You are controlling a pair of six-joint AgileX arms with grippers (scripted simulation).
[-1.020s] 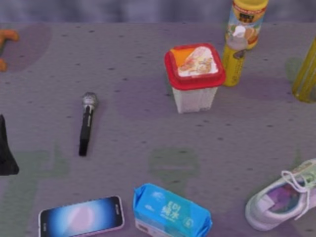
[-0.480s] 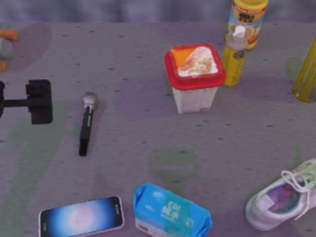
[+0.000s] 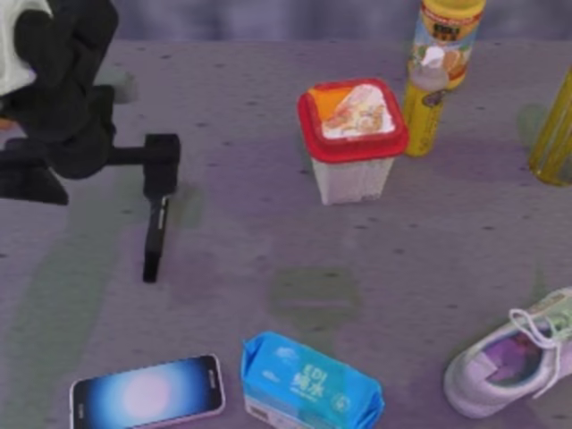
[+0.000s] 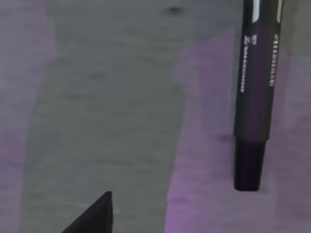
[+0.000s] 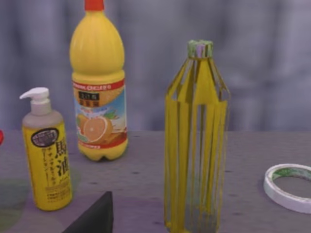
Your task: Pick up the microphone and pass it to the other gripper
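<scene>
Purple mottled worktop [image 3: 268, 268] carries the clutter. Over it the left gripper [image 3: 162, 165] hovers above the microphone [image 3: 155, 239], covering its head; whether its fingers are parted cannot be told. Its handle trails just beyond the gripper. A good grasp probably means centring on the handle before closing.

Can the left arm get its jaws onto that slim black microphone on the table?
Probably yes: the left gripper hangs right over the slim black microphone, above its head end, with nothing between them.
</scene>
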